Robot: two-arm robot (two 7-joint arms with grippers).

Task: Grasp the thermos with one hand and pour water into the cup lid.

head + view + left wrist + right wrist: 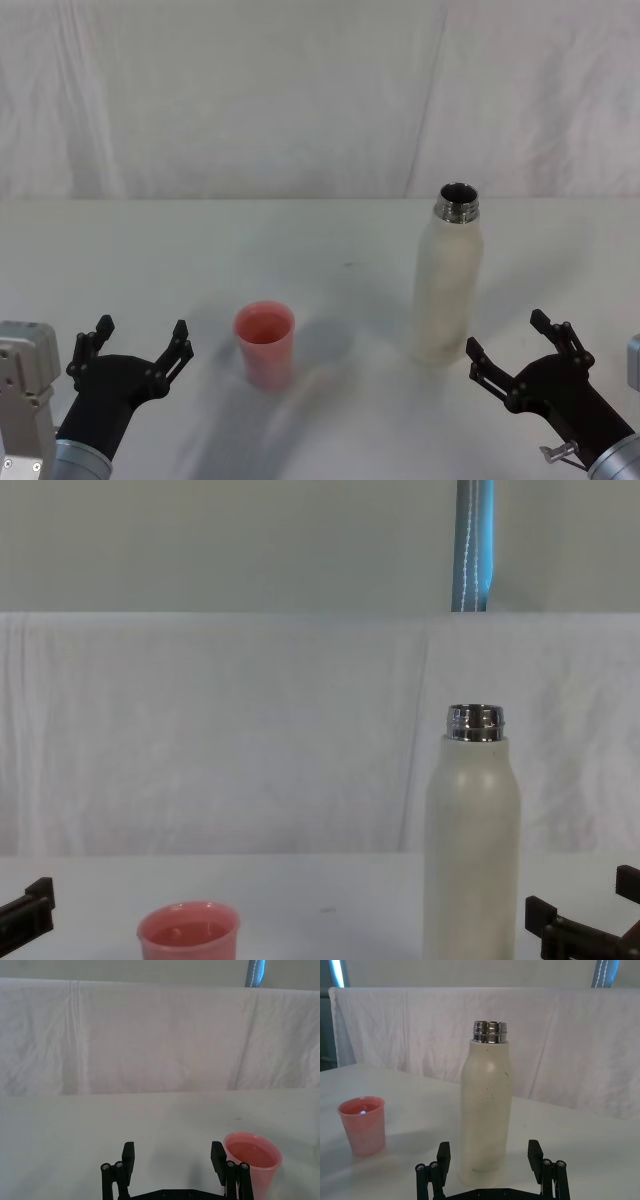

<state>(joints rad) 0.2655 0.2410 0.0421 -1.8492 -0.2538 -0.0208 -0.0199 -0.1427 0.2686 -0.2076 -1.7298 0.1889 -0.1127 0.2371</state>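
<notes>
- While the thermos stands upright and ungrasped, the approach step is in hand; right gripper near it, jaws released.
- Left gripper idle beside cup lid, jaws released.
- Next: right jaws must straddle the body, then clench.

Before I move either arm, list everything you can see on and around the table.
bottle: one, cream-white with an open steel neck, upright on the table, on the robot's right
cup: one, salmon-pink, upright, to the left of the bottle and apart from it
table: one, white, under both
cloth backdrop: one, white, behind the table
left pincer: one, black, open, low at the near left, beside the cup
right pincer: one, black, open, near right, just short of the bottle
</notes>
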